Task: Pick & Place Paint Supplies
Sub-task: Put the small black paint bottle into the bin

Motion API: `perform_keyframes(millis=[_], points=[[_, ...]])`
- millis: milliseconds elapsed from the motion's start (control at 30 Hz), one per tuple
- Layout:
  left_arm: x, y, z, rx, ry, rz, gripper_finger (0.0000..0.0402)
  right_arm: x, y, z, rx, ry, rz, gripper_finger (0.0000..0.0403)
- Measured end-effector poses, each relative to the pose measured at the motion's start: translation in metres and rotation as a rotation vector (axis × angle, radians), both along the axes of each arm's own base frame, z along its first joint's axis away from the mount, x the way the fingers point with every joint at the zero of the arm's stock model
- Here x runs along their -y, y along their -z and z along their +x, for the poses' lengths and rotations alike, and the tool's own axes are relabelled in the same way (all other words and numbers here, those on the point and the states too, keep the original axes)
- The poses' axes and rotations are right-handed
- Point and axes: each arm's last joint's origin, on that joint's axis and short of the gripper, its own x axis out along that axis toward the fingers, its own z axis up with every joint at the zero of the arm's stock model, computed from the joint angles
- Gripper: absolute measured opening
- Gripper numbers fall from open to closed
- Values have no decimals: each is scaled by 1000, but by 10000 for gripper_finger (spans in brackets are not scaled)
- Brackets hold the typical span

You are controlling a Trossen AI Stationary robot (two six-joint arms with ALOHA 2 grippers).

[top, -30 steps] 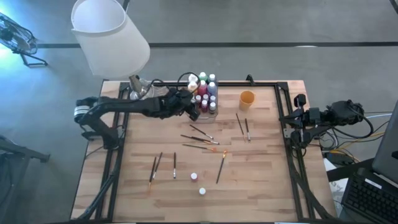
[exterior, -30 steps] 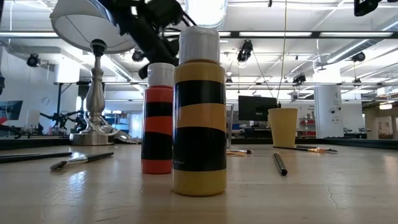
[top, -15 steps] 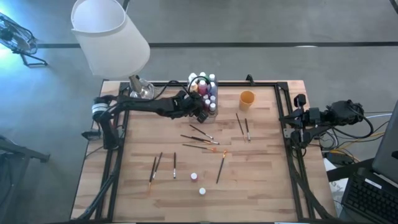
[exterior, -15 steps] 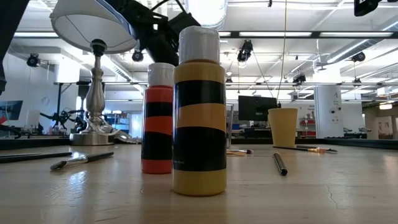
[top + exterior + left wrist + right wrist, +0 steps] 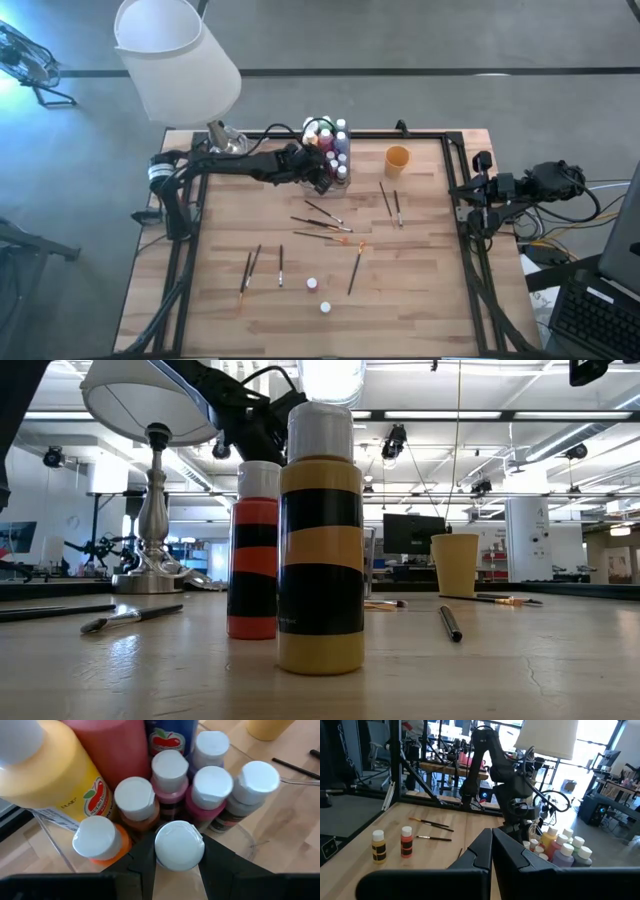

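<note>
Upright, cap up, a paint bottle (image 5: 179, 845) stands unclamped between the left gripper (image 5: 177, 870) fingers.

Glossy plastic paint bottles (image 5: 170, 780) with smooth white caps stand on a matt, pale wood-plank table (image 5: 420, 290).
</note>
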Motion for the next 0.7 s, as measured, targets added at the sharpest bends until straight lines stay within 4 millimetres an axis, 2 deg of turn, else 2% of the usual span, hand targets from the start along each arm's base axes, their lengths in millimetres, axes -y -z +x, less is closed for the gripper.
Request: perform_keyframes(millis=[433, 700], points=[[-11, 3, -6, -6, 8, -84, 124, 0, 0, 0, 0, 1, 0, 8], [-14, 3, 3, -25, 24, -97, 124, 0, 0, 0, 0, 0, 0, 8]])
